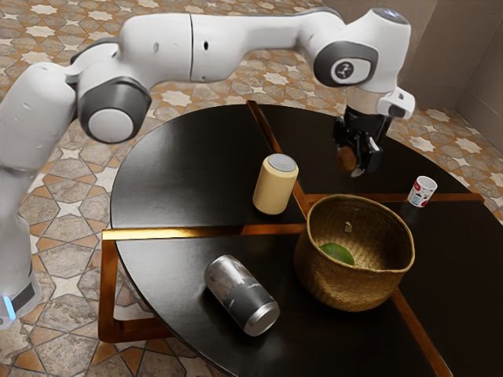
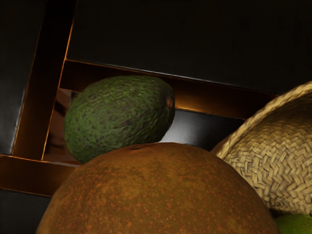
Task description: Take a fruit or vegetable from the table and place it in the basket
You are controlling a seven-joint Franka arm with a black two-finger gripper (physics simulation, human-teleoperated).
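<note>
end effector [image 1: 354,162] around 1 brown fruit [image 2: 158,192], above table [image 1: 189,173] near basket [image 1: 339,287]

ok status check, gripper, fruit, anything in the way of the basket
Gripper shut on brown fruit, up off the table. Fruit not yet in basket; a green one is inside. Rim probably needs clearing; avocado sits outside.

This looks like a room in a home to me. Below my claw [image 1: 353,162] I see a round table [image 1: 181,173] with a basket [image 1: 334,287] and a little cup [image 1: 422,192], and a floor [image 1: 67,279] with star tiles.
</note>
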